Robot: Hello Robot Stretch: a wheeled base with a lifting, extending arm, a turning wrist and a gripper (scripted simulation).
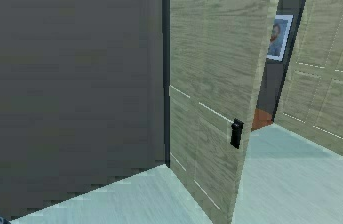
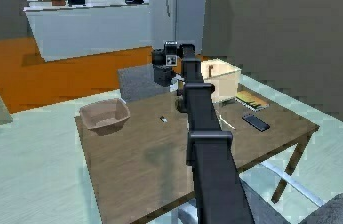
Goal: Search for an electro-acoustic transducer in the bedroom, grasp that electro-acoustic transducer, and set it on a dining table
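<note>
- Ahead of the robot stands a wooden door point(image 1: 204, 110), ajar beside a grey wall point(image 1: 69, 90); neither bears on the step in hand.
- Out to the arm's side spreads a wooden table point(image 2: 139, 165), which I judge to be the dining table meant for the set-down.
- Across the table's middle the arm point(image 2: 204, 130) reaches toward its far edge, where a grey chair point(image 2: 139, 82) is tucked in.
- A tan box point(image 2: 222, 78) sits at the far right corner, and a pink bowl point(image 2: 105, 116) sits near the far left corner.
- The gripper point(image 2: 165, 62) shows at the far edge with the chair behind it; I cannot tell whether it holds anything, nor how its fingers stand.
- The speaker may be the dark block at the gripper, but I cannot tell it from the gripper's own body.
- A dark flat thing point(image 2: 256, 122) lies near the right edge.
- Done well, the set-down calls for the bare strip between bowl and box, back from the far edge, lowering until the base rests flat.
</note>
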